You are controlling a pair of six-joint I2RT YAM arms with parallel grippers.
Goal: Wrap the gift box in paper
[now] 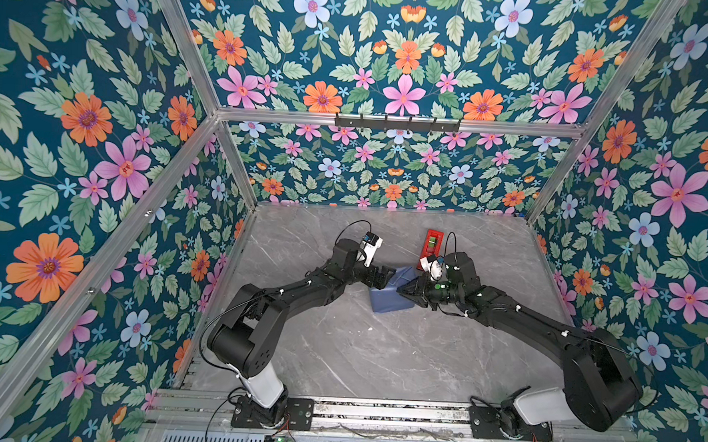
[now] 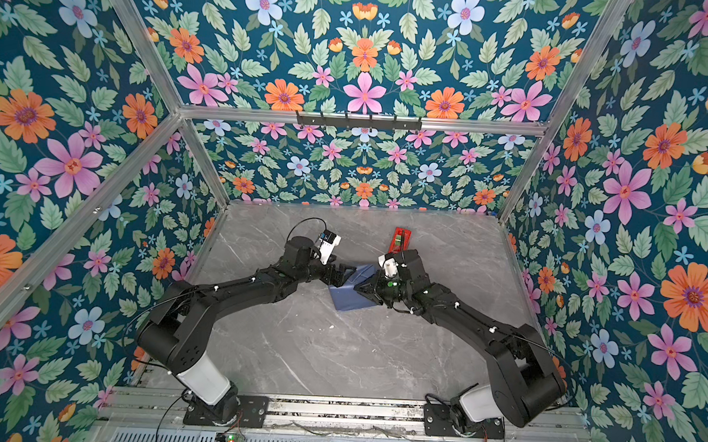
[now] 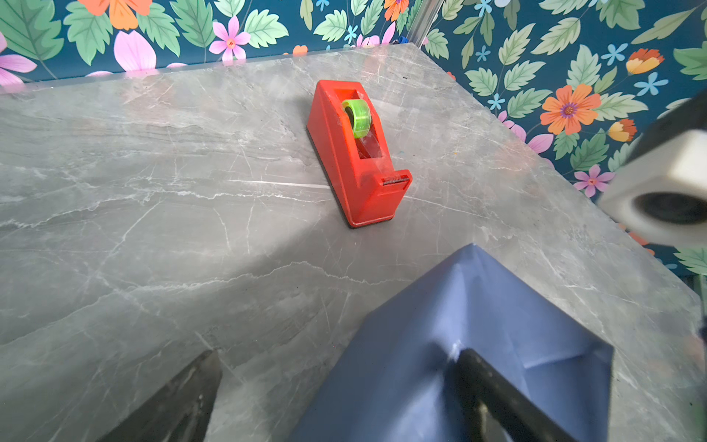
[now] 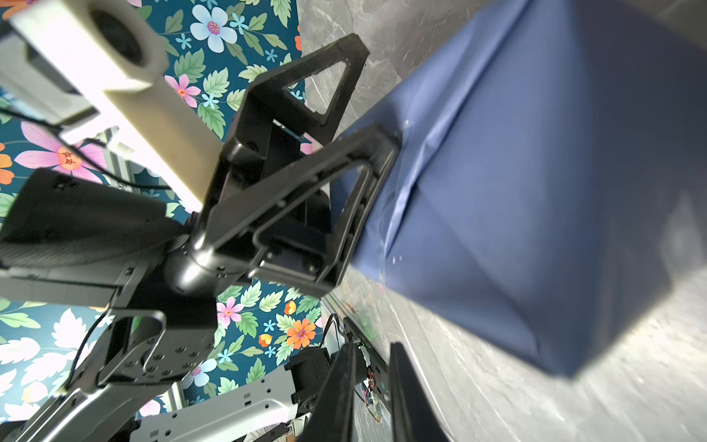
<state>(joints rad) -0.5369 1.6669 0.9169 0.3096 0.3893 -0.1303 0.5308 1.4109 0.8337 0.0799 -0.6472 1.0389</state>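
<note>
The paper (image 1: 390,294) (image 2: 350,294), slate-blue side out, is folded around a blocky shape in the middle of the table. The gift box itself is hidden under it. My left gripper (image 1: 384,274) (image 3: 338,354) stands open at the package's left end. One of its fingers (image 3: 486,382) presses on a folded flap of the paper (image 3: 459,306); the other hangs over bare table. My right gripper (image 1: 403,291) (image 4: 373,346) is at the right end, its jaws a narrow gap apart with nothing between them. The right wrist view shows the left gripper (image 4: 373,90) against the paper (image 4: 535,191).
A red tape dispenser (image 1: 433,243) (image 2: 400,239) (image 3: 359,153) with a green roll stands just behind the package, close to my right wrist. The grey marble table (image 1: 337,346) is walled in by floral panels on three sides.
</note>
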